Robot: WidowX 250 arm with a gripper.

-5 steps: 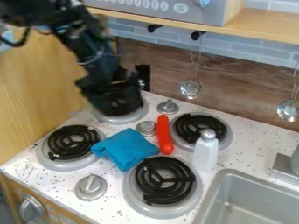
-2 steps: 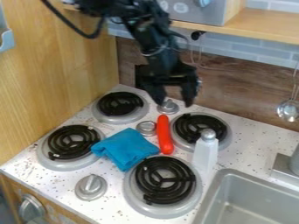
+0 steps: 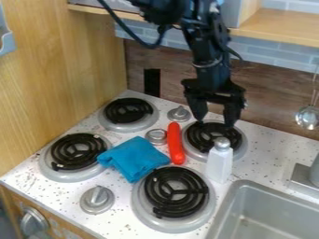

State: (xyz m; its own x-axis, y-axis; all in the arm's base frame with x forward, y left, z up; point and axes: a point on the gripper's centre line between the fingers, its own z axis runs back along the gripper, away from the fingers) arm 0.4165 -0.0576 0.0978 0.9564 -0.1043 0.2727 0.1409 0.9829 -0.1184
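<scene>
While the gray sink (image 3: 265, 217) sits to the right front of the upright white bottle (image 3: 219, 163), the black gripper (image 3: 215, 122) hangs over the coil burner (image 3: 213, 135) just behind that bottle, its fingers spread wide. Left of the bottle lies the blue cloth (image 3: 135, 158); nearer it, the slim red object (image 3: 175, 144).

Sink (image 3: 261, 212): below the fingers (image 3: 233, 114), toward the right
Shelf (image 3: 289, 29): above the fingers, rightward
Ladle (image 3: 308, 117): right of the fingers, hanging
Black strip (image 3: 151, 82): left of the fingers, upright
</scene>
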